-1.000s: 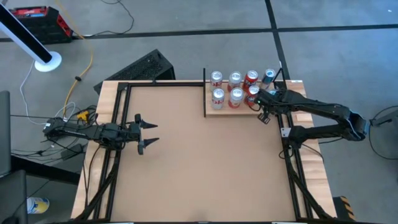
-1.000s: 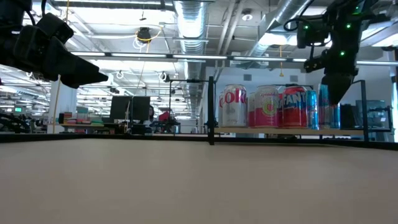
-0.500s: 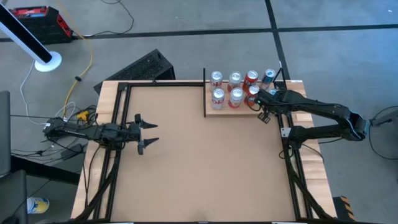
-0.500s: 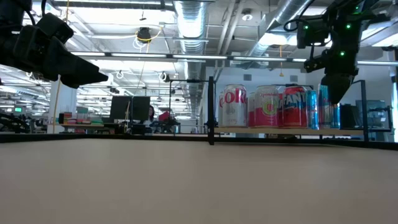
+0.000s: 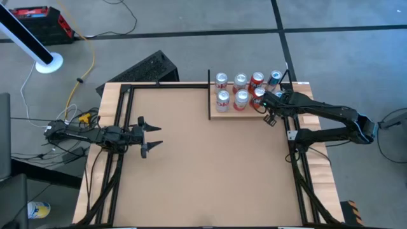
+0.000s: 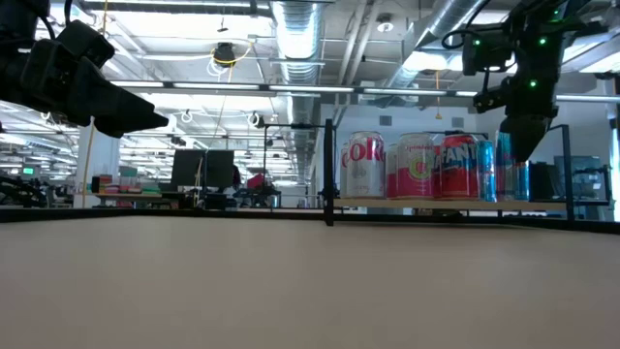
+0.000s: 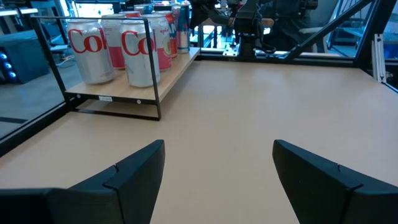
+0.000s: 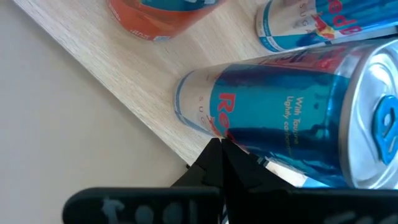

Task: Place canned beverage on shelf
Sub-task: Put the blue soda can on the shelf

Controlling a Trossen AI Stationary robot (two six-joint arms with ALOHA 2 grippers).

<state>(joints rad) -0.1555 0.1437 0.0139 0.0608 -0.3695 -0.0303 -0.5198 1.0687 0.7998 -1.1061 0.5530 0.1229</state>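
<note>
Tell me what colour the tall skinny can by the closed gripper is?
Blue and silver can, with red lettering; the right wrist view shows it best.

Brown surface (image 5: 203, 165); black box (image 5: 147, 69) on grey floor beyond it; red-black case (image 5: 39, 23) farther left.

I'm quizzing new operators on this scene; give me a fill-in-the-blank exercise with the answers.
1. The cans stand on the ____.
2. The left gripper hovers over the table with fingers ____.
3. The right gripper, beside the shelf, is ____.
4. In the right wrist view, the nearest can is coloured ____.

Answers: shelf; open; shut; blue
</note>
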